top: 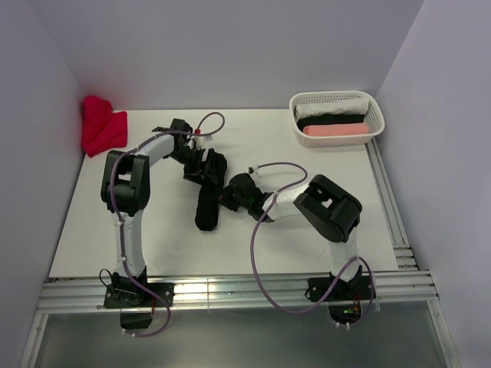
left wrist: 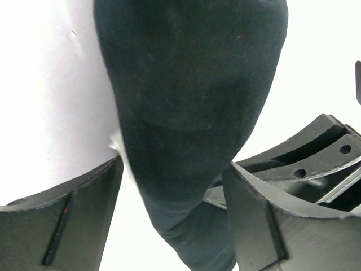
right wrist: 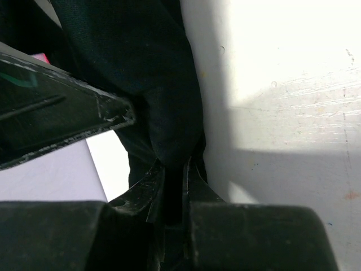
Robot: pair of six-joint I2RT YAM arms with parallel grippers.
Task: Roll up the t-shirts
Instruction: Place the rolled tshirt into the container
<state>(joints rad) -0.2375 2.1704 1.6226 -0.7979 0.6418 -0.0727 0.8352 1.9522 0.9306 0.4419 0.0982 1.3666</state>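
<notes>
Right jaws: clenched on a fold of the black t-shirt (right wrist: 169, 113); only the right wrist view shows this pinch.
Left jaws: released, spread wide with the shirt's far end between the fingers (left wrist: 62, 220); clear in the left wrist view alone.
Shirt's place: a long narrow bundle in the middle of the tabletop (top: 322, 230).
Top view only: red cloth (top: 100, 126) heaped at the far left corner; white basket (top: 373, 107) at the far right, holding cloth rolls (top: 334, 130) in white, black and pink.
</notes>
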